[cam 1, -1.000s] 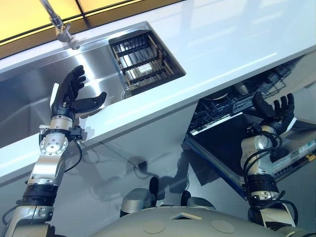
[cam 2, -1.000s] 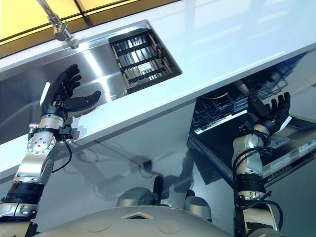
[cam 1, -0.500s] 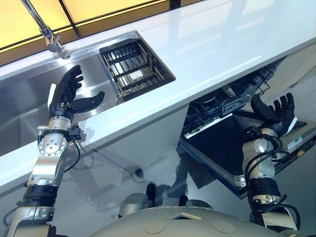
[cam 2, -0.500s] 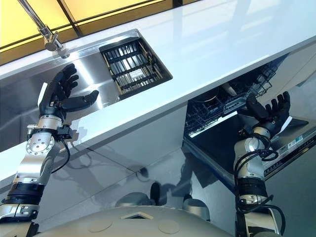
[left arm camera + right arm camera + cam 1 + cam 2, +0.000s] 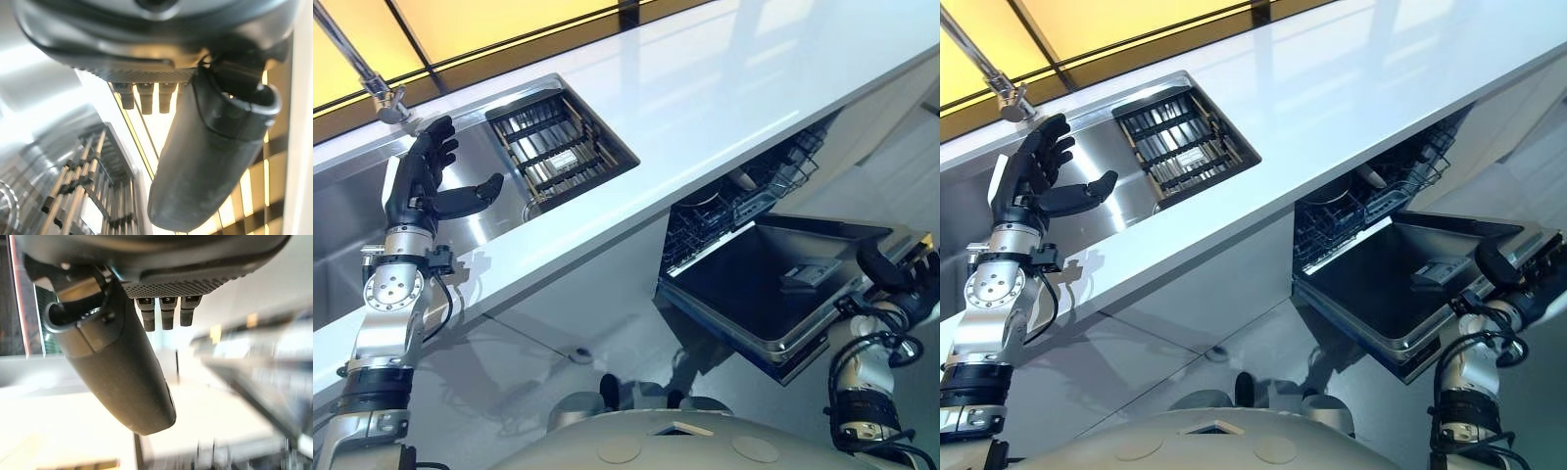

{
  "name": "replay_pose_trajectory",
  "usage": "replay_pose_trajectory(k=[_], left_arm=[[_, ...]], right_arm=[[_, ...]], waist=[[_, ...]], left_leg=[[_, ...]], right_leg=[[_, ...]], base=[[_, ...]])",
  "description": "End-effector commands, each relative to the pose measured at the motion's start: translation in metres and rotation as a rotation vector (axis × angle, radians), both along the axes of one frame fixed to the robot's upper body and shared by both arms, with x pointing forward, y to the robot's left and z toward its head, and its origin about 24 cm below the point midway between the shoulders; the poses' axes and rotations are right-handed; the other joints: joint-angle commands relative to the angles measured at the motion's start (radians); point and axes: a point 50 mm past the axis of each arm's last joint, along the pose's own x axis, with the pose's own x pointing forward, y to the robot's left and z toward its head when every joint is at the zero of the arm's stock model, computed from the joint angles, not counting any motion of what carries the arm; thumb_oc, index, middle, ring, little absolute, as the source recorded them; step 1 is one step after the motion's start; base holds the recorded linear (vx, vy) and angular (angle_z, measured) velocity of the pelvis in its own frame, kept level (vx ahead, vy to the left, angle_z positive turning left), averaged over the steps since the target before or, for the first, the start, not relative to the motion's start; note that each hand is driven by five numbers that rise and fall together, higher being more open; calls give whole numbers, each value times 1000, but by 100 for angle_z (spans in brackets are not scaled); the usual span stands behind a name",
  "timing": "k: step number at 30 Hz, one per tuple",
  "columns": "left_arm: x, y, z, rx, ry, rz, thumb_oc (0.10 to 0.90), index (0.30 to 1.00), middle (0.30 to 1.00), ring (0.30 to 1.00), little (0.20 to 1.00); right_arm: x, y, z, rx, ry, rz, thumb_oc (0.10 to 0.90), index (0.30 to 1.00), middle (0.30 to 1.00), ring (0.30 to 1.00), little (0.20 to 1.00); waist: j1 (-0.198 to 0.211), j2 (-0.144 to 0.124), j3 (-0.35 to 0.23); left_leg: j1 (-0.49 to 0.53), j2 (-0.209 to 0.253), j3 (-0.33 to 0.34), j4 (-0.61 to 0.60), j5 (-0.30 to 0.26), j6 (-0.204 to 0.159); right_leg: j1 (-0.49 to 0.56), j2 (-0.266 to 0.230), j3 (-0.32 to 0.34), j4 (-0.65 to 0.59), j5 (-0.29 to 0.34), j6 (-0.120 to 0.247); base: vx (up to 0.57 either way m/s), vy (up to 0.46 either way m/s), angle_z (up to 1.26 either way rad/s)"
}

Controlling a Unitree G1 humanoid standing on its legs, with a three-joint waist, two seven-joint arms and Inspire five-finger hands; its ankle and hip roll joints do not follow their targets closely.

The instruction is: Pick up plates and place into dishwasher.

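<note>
Left eye view: a long white tabletop (image 5: 724, 88) runs across the scene, with a steel sink (image 5: 470, 211) set into it at the left. A dark wire rack (image 5: 553, 147) sits in the sink's right part, and a tap (image 5: 372, 83) stands behind the sink. The left hand (image 5: 421, 181) is raised over the sink basin, fingers (image 5: 435, 147) straight and spread, thumb out to the side, holding nothing. Below the tabletop at the right the dishwasher (image 5: 773, 284) stands with its door folded down and a wire basket (image 5: 744, 196) partly visible inside. The right hand (image 5: 901, 284) is at the door's far right corner.

Right eye view: the same scene; the right hand (image 5: 1503, 269) lies close against the door's outer edge, whether touching I cannot tell.

Left wrist view: the left hand's thumb and straight fingers are released, the rack (image 5: 88, 196) beyond them.

Right wrist view: the right hand's fingers (image 5: 166, 311) extend straight, released, gripping nothing.

Where the plates are I cannot tell.
</note>
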Motion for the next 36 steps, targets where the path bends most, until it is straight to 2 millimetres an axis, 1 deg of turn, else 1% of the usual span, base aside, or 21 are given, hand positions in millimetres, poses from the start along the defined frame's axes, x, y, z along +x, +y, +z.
replay_pose_trajectory(k=[1, 4, 5, 9, 11, 13, 14, 17, 18, 20, 23, 27, 29, 31, 36], left_arm=[[0, 15, 68, 86, -308, 10, 800, 900, 900, 900, 900], [-1, 15, 72, 85, -324, 4, 800, 900, 900, 900, 900], [-1, 14, 72, 82, -327, 3, 800, 900, 900, 900, 900], [1, 14, 74, 51, -338, 5, 800, 900, 900, 900, 900], [3, 10, 73, 24, -355, 12, 800, 900, 900, 900, 900], [5, 8, 73, 12, -370, 18, 800, 900, 900, 900, 900], [7, 5, 74, 0, -397, 21, 800, 900, 900, 900, 900], [12, 1, 86, -16, -502, 35, 800, 900, 900, 900, 900], [13, 0, 90, -21, -526, 37, 800, 900, 900, 900, 900], [17, -3, 102, -25, -603, 41, 800, 900, 900, 900, 900], [23, -9, 116, -20, -657, 34, 800, 900, 900, 900, 900], [31, -18, 129, -22, -686, 27, 800, 900, 900, 900, 900], [33, -22, 133, -24, -696, 26, 800, 900, 900, 900, 900], [33, -25, 136, -16, -703, 15, 800, 900, 900, 900, 900], [32, -30, 138, 18, -696, -3, 800, 900, 900, 900, 900]], right_arm=[[5, -27, 41, -150, -160, -10, 800, 900, 900, 900, 900], [-8, -29, 25, -118, -124, -50, 800, 900, 900, 900, 900], [-11, -29, 20, -102, -108, -63, 800, 900, 900, 900, 900], [-21, -30, -4, 12, -40, -52, 800, 900, 900, 900, 900], [-18, -25, -16, 110, -51, 11, 800, 900, 900, 900, 900], [-13, -23, -20, 175, -98, 68, 800, 900, 900, 900, 900], [-5, -17, -21, 224, -161, 132, 800, 900, 900, 900, 900], [21, -7, -14, 336, -379, 290, 800, 900, 900, 900, 900], [26, -6, -13, 355, -420, 315, 800, 900, 900, 900, 900], [42, 2, -11, 451, -573, 405, 800, 900, 900, 900, 900], [58, 13, -11, 540, -694, 494, 800, 900, 900, 900, 900], [70, 17, -8, 574, -696, 570, 800, 900, 900, 900, 900], [75, 16, -5, 580, -685, 604, 800, 900, 900, 900, 900], [79, 13, -1, 570, -675, 621, 800, 900, 900, 900, 900], [93, 15, 11, 559, -662, 686, 800, 900, 900, 900, 900]], waist=[[-25, 18, -37], [-29, 22, -26], [-31, 24, -25], [-33, 31, -6], [-30, 36, 17], [-28, 40, 32], [-25, 46, 56], [-20, 60, 131], [-19, 63, 147], [-12, 71, 205], [1, 82, 251], [12, 101, 282], [17, 107, 294], [28, 116, 302], [47, 123, 319]], left_leg=[[36, -2, 36, 11, -114, -4], [36, -4, 45, 19, -119, -1], [40, -5, 45, 20, -128, -1], [32, -8, 50, 53, -143, 0], [4, -7, 48, 98, -153, -1], [-22, -8, 45, 129, -159, -3], [-58, -11, 38, 162, -159, -4], [-171, -18, 25, 240, -163, -7], [-198, -17, 24, 261, -165, -8], [-288, -13, 18, 339, -170, -10], [-390, -6, 6, 430, -177, -12], [-464, -25, -14, 499, -181, -12], [-497, -40, -20, 533, -194, -11], [-525, -50, -23, 553, -194, -9], [-571, -70, -22, 601, -200, -4]], right_leg=[[-90, 8, -29, 98, -10, 55], [-94, 8, -27, 106, -13, 53], [-89, 7, -27, 106, -23, 55], [-94, 2, -32, 126, -32, 53], [-116, -5, -38, 158, -43, 47], [-139, -8, -43, 187, -52, 41], [-167, -12, -46, 213, -59, 34], [-261, -20, -52, 275, -75, 13], [-284, -23, -55, 292, -78, 9], [-364, -28, -66, 360, -88, -9], [-464, -33, -85, 468, -111, -32], [-540, -37, -102, 571, -146, -55], [-577, -49, -103, 626, -174, -60], [-609, -59, -109, 674, -187, -65], [-663, -76, -113, 755, -207, -67]], base=[[15, -47, -31], [40, -45, -20], [82, -46, -11], [67, -49, -7], [37, -52, -6], [-22, -38, -2], [-113, -42, -9], [-258, -29, -11], [-271, -30, 9], [-269, -48, 5], [-156, -33, -9], [-8, 51, 16], [13, 94, 0], [8, 78, 1], [20, 68, 4]])
